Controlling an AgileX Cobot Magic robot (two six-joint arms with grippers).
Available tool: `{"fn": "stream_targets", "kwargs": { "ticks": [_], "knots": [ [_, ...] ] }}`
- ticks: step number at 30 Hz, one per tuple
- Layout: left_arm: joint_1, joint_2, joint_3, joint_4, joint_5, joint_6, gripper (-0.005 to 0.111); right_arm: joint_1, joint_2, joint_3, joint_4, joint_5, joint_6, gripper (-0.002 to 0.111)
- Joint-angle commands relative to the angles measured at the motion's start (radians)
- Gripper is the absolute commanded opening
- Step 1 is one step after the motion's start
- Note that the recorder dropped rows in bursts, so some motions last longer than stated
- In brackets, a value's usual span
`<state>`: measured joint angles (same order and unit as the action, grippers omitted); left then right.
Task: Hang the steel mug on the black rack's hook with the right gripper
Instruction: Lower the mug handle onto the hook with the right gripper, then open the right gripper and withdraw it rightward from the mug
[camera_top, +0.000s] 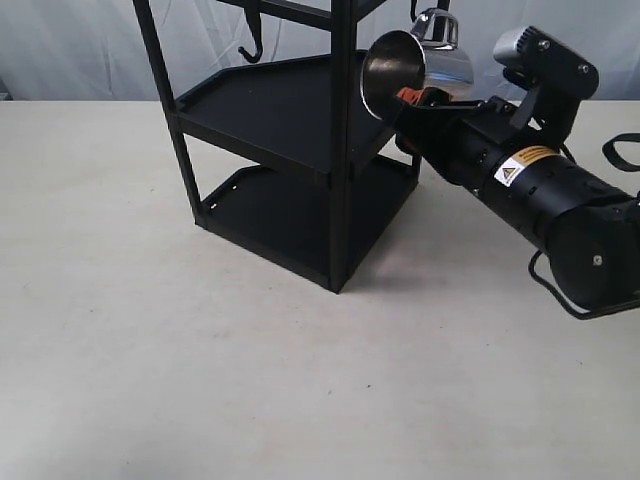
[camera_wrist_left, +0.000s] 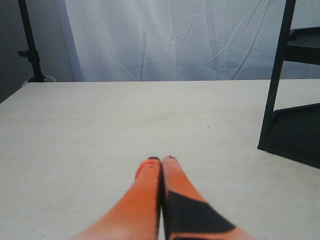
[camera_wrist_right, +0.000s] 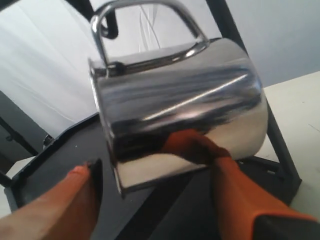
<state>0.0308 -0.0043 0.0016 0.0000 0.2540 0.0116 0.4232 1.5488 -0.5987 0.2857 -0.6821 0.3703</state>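
The steel mug (camera_top: 425, 62) hangs tilted at the upper right side of the black rack (camera_top: 340, 150), mouth facing the camera and looped handle (camera_top: 438, 25) on top. In the right wrist view the mug (camera_wrist_right: 185, 100) fills the middle, and a small black hook (camera_wrist_right: 109, 24) shows inside its handle loop (camera_wrist_right: 145, 4). My right gripper (camera_top: 408, 100) is at the mug's lower edge. Its orange fingers (camera_wrist_right: 75, 200) are spread wide, and a gap shows between one tip and the mug's rim. My left gripper (camera_wrist_left: 161, 160) is shut and empty, low over the table.
A long J-shaped hook (camera_top: 252, 42) hangs at the rack's upper left. Angled tray shelves (camera_top: 270, 105) lie under the mug. The rack's post (camera_wrist_left: 275, 75) stands to one side of the left gripper. A white curtain (camera_wrist_left: 170, 35) backs the table.
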Motion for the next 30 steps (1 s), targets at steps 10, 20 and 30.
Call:
{"fn": "stream_targets", "kwargs": {
  "ticks": [10,20,30],
  "knots": [
    [-0.005,0.004,-0.002,0.0,-0.014,-0.004,0.0,0.026,-0.085,0.046,0.005,0.061,0.007,0.06],
    [-0.005,0.004,-0.002,0.0,-0.014,-0.004,0.0,0.026,-0.305,0.242,0.067,0.022,0.006,0.057],
    [-0.005,0.004,-0.002,0.0,-0.014,-0.004,0.0,0.026,-0.714,0.445,0.132,0.048,0.006,0.0]
  ]
}}
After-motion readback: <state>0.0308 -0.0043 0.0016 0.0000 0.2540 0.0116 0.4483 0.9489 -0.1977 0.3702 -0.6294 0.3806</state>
